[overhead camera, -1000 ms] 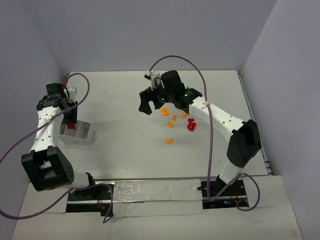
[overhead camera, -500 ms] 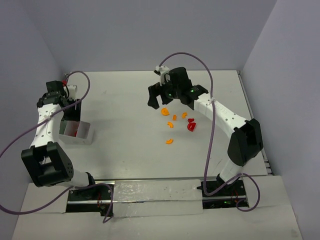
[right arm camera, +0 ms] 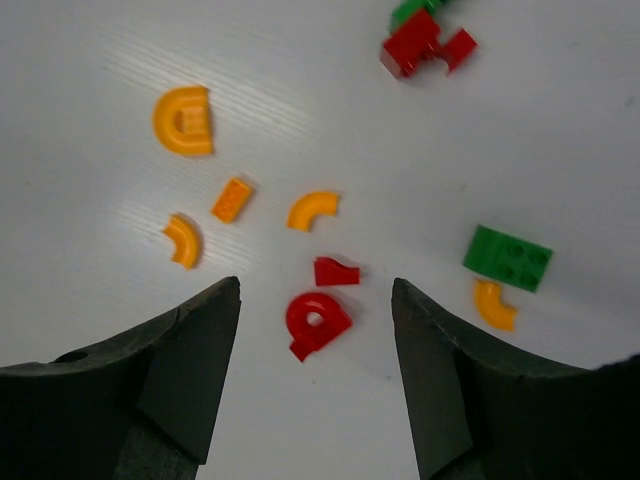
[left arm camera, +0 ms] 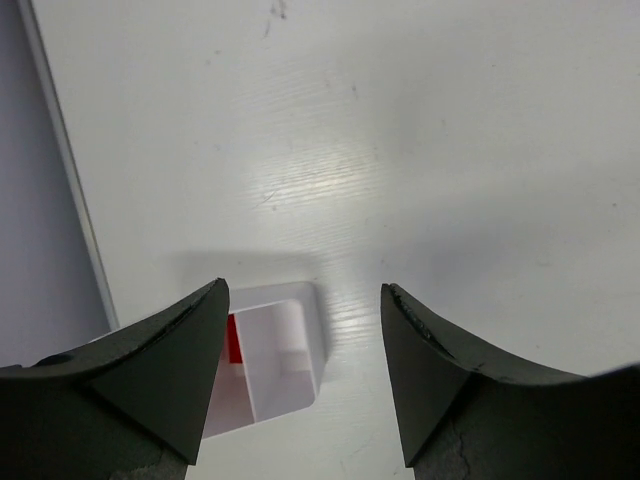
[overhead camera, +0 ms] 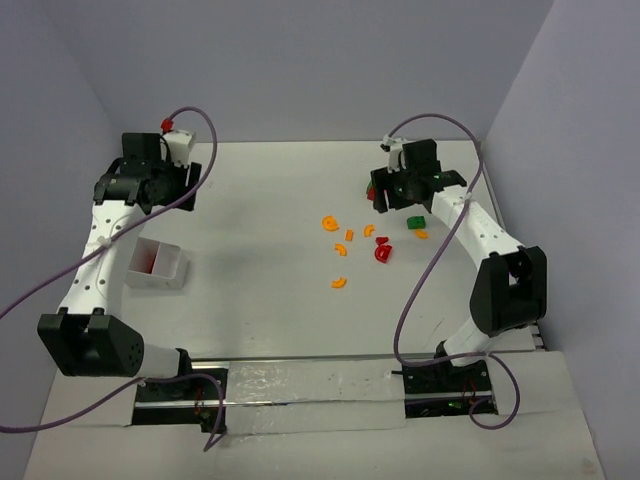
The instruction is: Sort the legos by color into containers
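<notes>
The legos lie loose right of the table's middle: orange curved pieces, a red half-disc and a green block. My right gripper hangs above their far right side, open and holding nothing. In its wrist view the red half-disc and a small red piece show between the fingers, with the green block to the right. The white tray at the left holds a red piece. My left gripper is raised behind the tray, open and empty.
A red and green cluster sits at the far side of the pile. An orange half-ring lies furthest left. The table's left border runs close to the left of the tray. Grey walls enclose the table on three sides.
My left gripper rose from the tray, moved back and right, and stands open. The right arm swung right from over the orange pieces to the pile's far right, and its jaws narrowed somewhat.
</notes>
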Tool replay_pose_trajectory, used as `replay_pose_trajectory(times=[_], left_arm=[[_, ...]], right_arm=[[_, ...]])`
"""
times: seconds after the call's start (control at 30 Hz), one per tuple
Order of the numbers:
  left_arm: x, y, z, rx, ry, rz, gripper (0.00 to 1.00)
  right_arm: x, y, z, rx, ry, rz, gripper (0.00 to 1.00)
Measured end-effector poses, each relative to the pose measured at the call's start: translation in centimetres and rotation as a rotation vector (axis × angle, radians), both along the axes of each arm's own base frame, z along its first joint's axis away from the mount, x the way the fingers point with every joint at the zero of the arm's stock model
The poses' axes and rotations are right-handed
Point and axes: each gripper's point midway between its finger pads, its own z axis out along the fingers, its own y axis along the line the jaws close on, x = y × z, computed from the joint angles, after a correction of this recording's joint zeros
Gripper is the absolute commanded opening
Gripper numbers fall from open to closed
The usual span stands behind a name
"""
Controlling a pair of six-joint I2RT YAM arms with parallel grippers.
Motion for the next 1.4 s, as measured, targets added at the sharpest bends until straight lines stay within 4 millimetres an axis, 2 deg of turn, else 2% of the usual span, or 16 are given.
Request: replay_pose_trajectory(times=[0.07, 0.2, 0.3, 0.5, 0.7, 0.83, 1.07, 1.23, 1.4], left_arm=[[0.0, -0.9, -0.2, -0.011, -0.001, -0.014, 0.71], [-0.3, -0.9, -1.2, -0.021, 0.020, 0.000, 0.71], [-0.4, -0.9, -1.5, -0.027, 0.028, 0.008, 0.71], [-0.3, -1.0, -1.4, -0.033, 0.022, 0.012, 0.71], [-0.5, -1.2, -2.1, -0.038, 0.038, 0.009, 0.73], [-0.8, -1.8, -2.5, -0.052, 0.053, -0.027, 0.74], [-1.0, -2.8, -2.7, -0.081, 0.062, -0.090, 0.74], [-1.1, -3.2, -2.7, -0.095, 0.067, -0.105, 0.75], [-1.2, -3.2, -2.9, -0.098, 0.077, -0.107, 0.75]], right_arm=[[-1.0, -1.2, -1.4, -0.038, 0.049, -0.018, 0.69], [-3.4, -2.2, -4.3, -0.088, 0.151, -0.032, 0.68], [-4.1, -3.2, -5.2, -0.116, 0.193, -0.060, 0.67], [-1.9, -6.8, -6.6, -0.133, 0.232, -0.191, 0.68], [0.2, -9.7, -9.0, -0.154, 0.284, -0.231, 0.76], [1.3, -11.0, -9.4, -0.196, 0.271, -0.134, 0.76], [4.4, -13.0, -7.2, -0.309, 0.144, 0.143, 0.81], [3.9, -13.7, -9.4, -0.390, 0.171, 0.358, 0.78], [3.0, -13.5, -11.3, -0.405, 0.195, 0.530, 0.77]])
